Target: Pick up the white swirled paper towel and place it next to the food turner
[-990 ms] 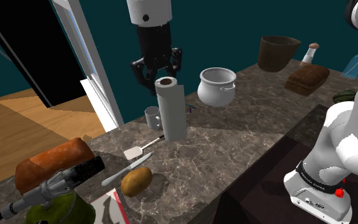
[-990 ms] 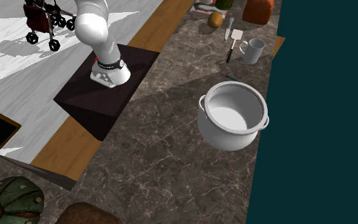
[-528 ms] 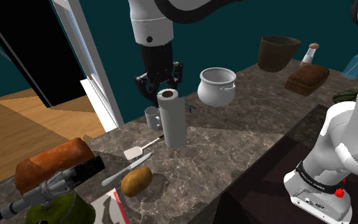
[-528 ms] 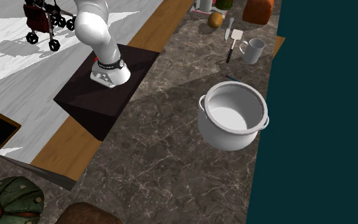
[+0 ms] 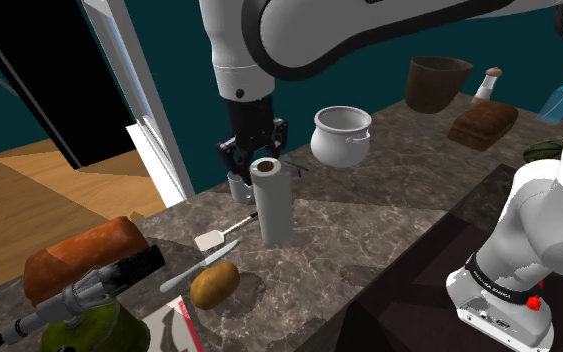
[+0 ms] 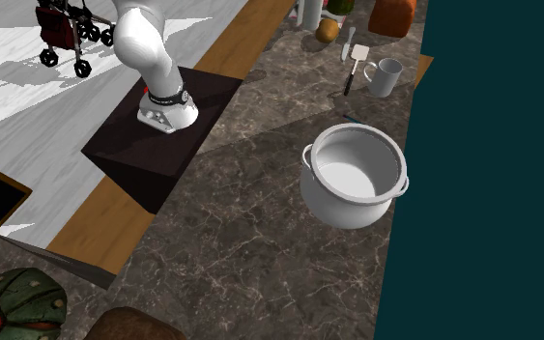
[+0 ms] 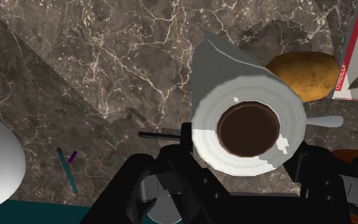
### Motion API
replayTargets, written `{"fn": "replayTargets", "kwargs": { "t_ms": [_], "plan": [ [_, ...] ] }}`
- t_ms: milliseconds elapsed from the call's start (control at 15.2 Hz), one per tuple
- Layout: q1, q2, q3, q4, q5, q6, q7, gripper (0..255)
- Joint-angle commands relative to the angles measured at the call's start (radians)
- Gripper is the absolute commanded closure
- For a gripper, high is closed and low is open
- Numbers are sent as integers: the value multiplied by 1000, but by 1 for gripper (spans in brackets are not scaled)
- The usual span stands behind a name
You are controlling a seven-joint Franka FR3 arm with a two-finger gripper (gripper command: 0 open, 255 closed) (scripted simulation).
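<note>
The white swirled paper towel roll (image 5: 273, 202) is held upright above the marble counter (image 5: 369, 225), its brown core facing up (image 7: 248, 128). My black gripper (image 5: 254, 158) comes down from above with its fingers (image 7: 176, 167) clasping the top of the roll on both sides (image 7: 241, 162). The food turner (image 5: 215, 237), with a white head and black handle, lies on the counter just to the shoulder view's left of the roll's base. Its handle (image 7: 161, 135) pokes out from behind the roll.
A white mug (image 5: 237, 184) stands behind the roll. A white pot (image 5: 341, 135) sits further back. A potato (image 5: 214, 285), a grey knife (image 5: 191, 272) and a red-edged booklet (image 7: 355, 51) lie in front of the turner. A brown basket (image 5: 437, 82) and dark loaf (image 5: 482, 125) are far right.
The gripper has come down with the roll and shifted slightly toward the shoulder view's right; the roll's top now sits lower, with its base still above the counter.
</note>
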Motion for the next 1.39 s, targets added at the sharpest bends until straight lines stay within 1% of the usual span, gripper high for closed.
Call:
{"fn": "replayTargets", "kwargs": {
  "t_ms": [0, 660, 1320],
  "plan": [
    [0, 0, 0, -26, 0, 27, 0, 255],
    [1, 14, 1, -145, -4, 159, 3, 255],
    [3, 50, 1, -240, -17, 288, 11, 255]
  ]
}}
